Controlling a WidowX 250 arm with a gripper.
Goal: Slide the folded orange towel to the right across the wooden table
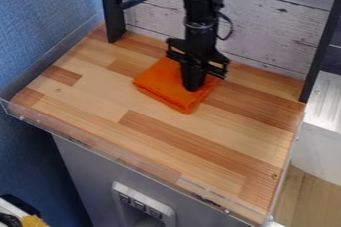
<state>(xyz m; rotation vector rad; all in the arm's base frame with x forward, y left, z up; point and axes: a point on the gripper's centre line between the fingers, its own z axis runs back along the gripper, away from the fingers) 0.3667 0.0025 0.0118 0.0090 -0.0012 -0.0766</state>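
An orange cloth (161,82), folded into a flat, roughly square pad, lies on the wooden work surface toward the back, a little right of its middle. The black gripper (193,86) hangs down from the top edge of the view, its lower end over the right half of the cloth. It hides part of the cloth's back and right side. Whether the gripper presses on the cloth or pinches any of it cannot be made out.
Black upright posts stand at the back left (112,7) and back right (321,42), with a whitish plank wall (266,22) between them. A low clear rim (126,157) runs along the front edge of the wooden top (100,96).
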